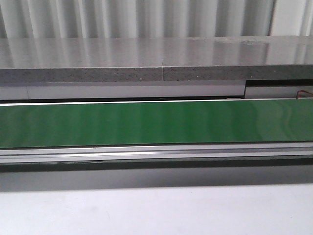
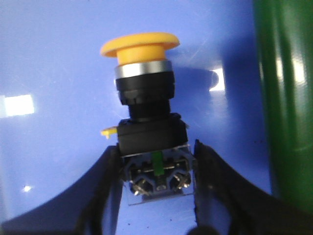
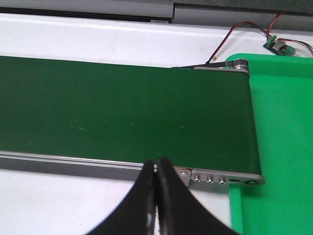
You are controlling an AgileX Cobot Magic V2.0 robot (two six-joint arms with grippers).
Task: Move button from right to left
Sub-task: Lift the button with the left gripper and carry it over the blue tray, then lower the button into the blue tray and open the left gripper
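- In the left wrist view, the left tool [image 2: 157, 171] has its two black fingers [image 2: 100, 191] on both sides of the button [image 2: 146, 115], at its lower block; they seem to touch the block, so the tool looks clamped on it.
- The button has a yellow mushroom cap on top, then a silver ring, a black collar, a black body and a block with metal screws and a small green mark.
- Behind the button is a blue surface [image 2: 49, 63] with some bright light spots; I cannot tell if the button rests on it or hangs just above it.
- Beside the button, in the same view, a glossy green rim [image 2: 286, 98] is at the edge of the picture.
- In the front view, the green belt [image 1: 156, 122] goes across the whole width, with a metal rail [image 1: 156, 152] below it and a white counter [image 1: 156, 210] in front. No arm and no button are seen here.
- In the right wrist view, the right tool [image 3: 156, 169] has its fingers pressed together and holds nothing.
- It hangs over the near rail [image 3: 73, 164] of the belt [image 3: 122, 107].
- At the belt end lies a green tray [image 3: 283, 122], and near its far corner is a small circuit board [image 3: 277, 45] with red wires.
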